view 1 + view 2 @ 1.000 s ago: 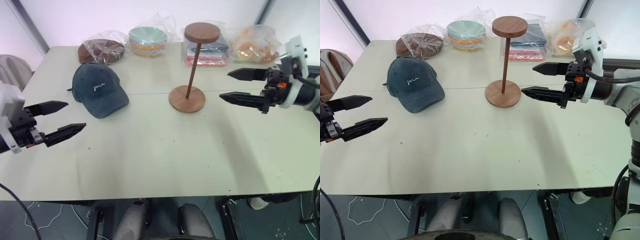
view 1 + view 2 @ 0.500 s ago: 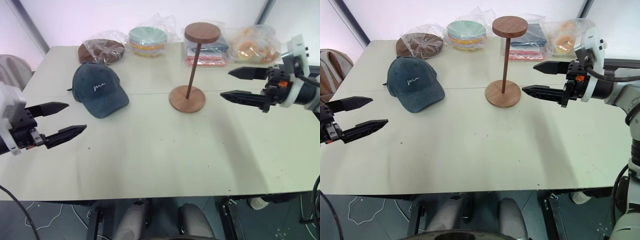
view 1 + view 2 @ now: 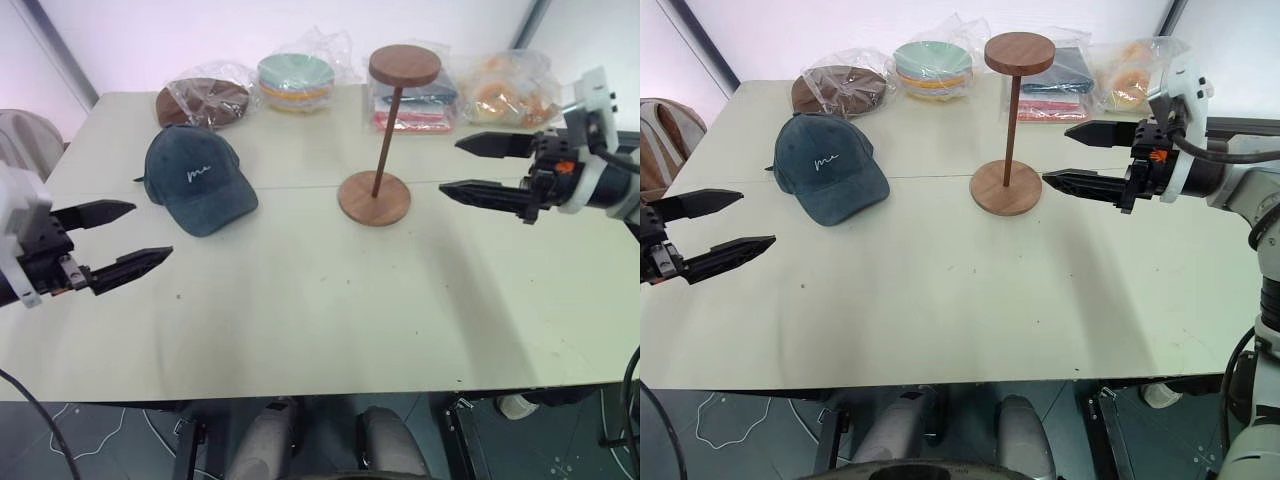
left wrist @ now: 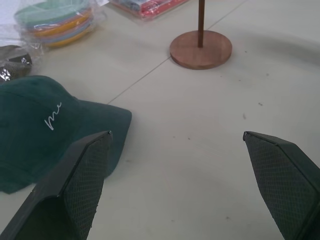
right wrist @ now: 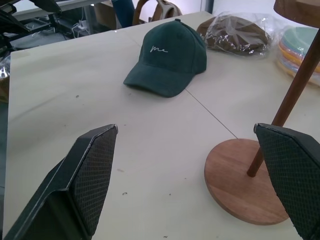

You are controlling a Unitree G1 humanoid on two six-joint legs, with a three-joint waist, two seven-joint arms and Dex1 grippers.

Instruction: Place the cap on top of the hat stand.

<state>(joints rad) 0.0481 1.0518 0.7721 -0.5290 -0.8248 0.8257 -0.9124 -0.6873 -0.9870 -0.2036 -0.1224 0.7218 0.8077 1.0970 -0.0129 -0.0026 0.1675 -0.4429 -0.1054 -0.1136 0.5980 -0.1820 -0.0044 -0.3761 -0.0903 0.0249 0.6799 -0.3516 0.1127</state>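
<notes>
Left eye view: table (image 3: 300, 310) bears the cap (image 3: 196, 180) at its left and the stand (image 3: 380, 150) upright at centre. Left gripper (image 3: 118, 238) hovers near the cap, jaws spread, empty. Right gripper (image 3: 468, 167) hovers level beside the stand, jaws spread, empty.
</notes>
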